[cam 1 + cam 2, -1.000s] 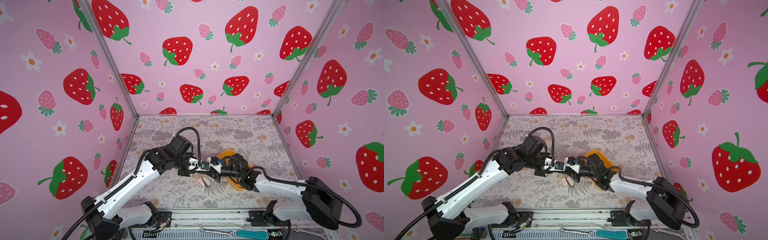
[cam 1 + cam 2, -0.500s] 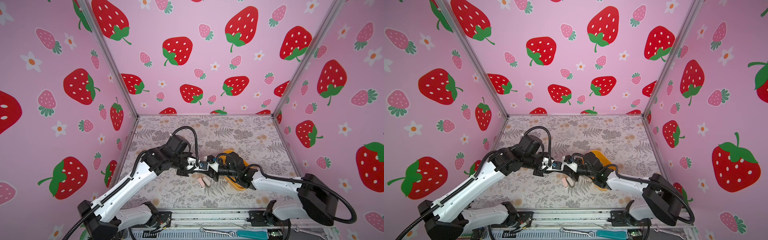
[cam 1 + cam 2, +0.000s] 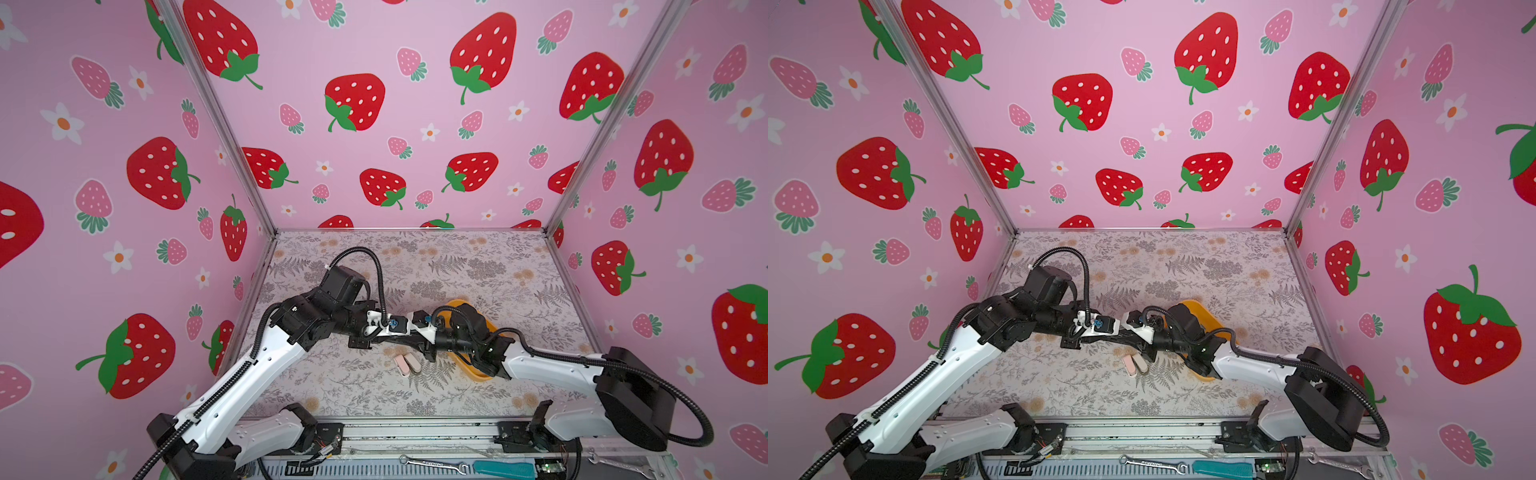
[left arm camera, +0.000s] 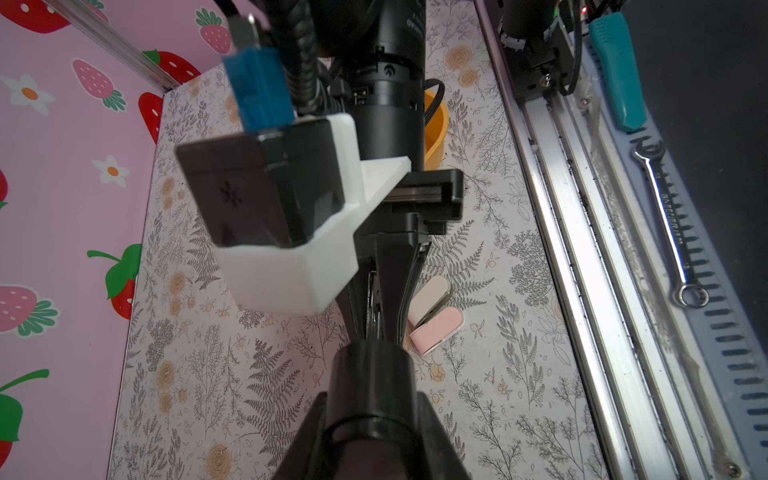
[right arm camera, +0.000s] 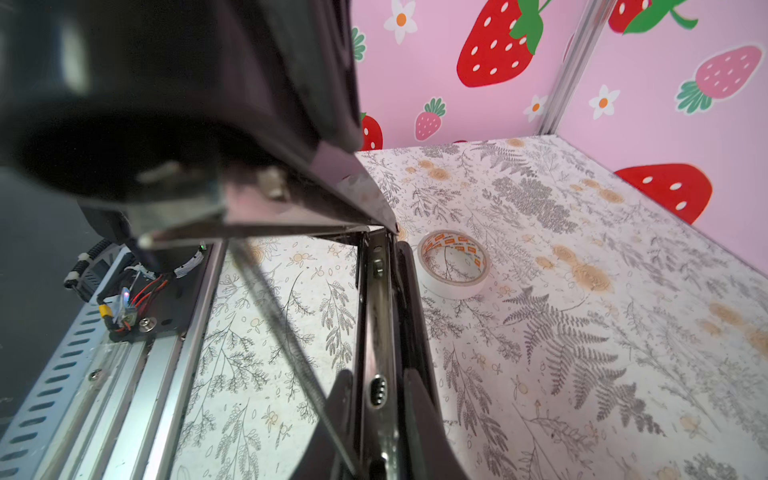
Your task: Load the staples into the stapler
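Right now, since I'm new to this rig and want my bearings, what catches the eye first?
The pink strawberry-print walls jump out first. Next, the left arm and right arm meet above the middle of the floral mat with an opened black stapler between them. A small pink item lies on the mat just in front of them, an orange bowl under the right arm.

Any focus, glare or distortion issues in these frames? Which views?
Both top views: sharp, evenly lit, wide-angle splay of the posts. Left wrist: the camera mount close to the lens is blurred, the wrench is sharp, and the far side past it is dark. Right wrist: the black body near the lens is heavily blurred, the tape roll is sharp, glare on the stapler channel.
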Motion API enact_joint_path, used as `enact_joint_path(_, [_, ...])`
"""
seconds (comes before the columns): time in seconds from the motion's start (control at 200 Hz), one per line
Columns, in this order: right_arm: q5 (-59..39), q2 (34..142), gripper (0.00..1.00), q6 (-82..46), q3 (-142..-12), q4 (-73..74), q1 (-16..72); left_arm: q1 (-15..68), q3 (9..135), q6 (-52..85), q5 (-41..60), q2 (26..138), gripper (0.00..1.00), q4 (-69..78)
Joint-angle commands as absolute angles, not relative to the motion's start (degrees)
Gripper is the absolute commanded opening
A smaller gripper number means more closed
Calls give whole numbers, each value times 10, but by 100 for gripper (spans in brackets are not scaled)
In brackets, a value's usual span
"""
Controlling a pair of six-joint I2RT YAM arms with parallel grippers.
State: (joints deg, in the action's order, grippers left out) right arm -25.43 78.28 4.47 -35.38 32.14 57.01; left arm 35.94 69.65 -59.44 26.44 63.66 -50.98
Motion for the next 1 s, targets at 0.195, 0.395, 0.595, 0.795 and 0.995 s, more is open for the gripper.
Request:
enact_joint_path(0.195, [-251,791,0,41,-360,295,571,303,697,-600,388,589,0,-446])
enact_joint_path(0.395, [-256,784,0,42,-354,300,569,231,685,-584,451,571,0,-414])
enact_joint_path(0.595, [-262,763,0,35,-338,325,563,168,674,-568,488,566,0,-385])
enact_joint_path(0.795, [-257,720,0,33,-301,373,561,123,689,-561,495,579,0,-382])
enact_joint_path(0.995, [-227,684,0,29,-272,408,560,92,690,-532,518,569,0,-353])
